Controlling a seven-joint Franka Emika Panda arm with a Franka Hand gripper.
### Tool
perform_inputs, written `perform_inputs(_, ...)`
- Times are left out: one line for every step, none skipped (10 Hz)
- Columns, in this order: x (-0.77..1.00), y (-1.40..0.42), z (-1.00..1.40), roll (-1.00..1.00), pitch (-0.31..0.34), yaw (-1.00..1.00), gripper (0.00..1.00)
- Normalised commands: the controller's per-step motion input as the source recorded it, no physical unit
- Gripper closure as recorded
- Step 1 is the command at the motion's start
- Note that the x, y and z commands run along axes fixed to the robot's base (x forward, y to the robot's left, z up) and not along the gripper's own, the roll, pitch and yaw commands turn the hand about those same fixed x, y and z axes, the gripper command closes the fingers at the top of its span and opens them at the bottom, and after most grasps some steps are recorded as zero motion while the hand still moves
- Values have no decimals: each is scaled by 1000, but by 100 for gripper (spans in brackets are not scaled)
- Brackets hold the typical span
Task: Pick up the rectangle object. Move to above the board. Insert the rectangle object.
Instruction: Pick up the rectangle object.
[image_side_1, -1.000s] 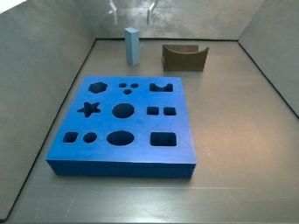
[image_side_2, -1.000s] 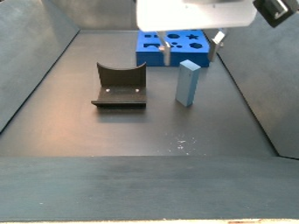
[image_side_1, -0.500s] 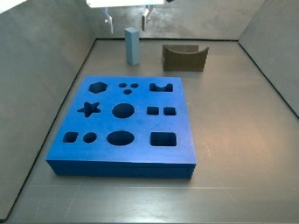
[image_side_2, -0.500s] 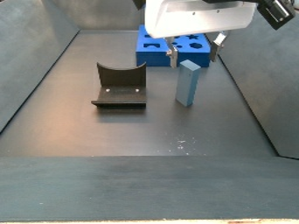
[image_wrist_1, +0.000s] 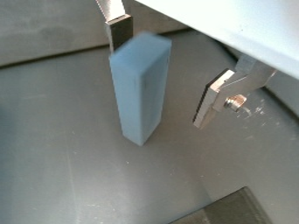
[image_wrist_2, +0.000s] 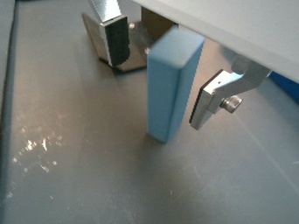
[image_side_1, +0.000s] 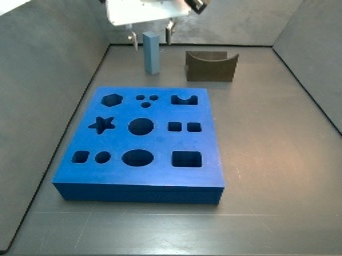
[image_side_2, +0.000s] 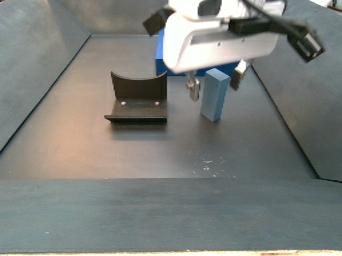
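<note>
At the far end of the floor in a side view, your gripper (image_side_1: 151, 38) hangs over the upright rectangle object (image_side_1: 152, 55), with the board (image_side_1: 140, 140) nearer and the olive notched block (image_side_1: 210, 66) to the right. Both wrist views show you the fingers (image_wrist_1: 115, 31) spread either side of the bar (image_wrist_2: 170, 86), neither clearly touching it

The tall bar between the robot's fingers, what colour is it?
The rectangle object is pale blue-grey, clearest in a wrist view, standing inside the open gripper.
</note>
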Motion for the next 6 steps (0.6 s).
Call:
perform_inputs(-360, -626, -400, 540, -291, 0, 0)
perform_inputs(-357, -406, -89, 351, -140, -31, 0)
perform_inputs(0, 0, 0, 0, 0, 11, 0)
perform_inputs(0, 211, -63, -111, -31, 166, 0)
perform_inputs(0, 229, -114, -131, -77, 203, 0)
perform_inputs(0, 0, 0, 26, 0, 0, 0)
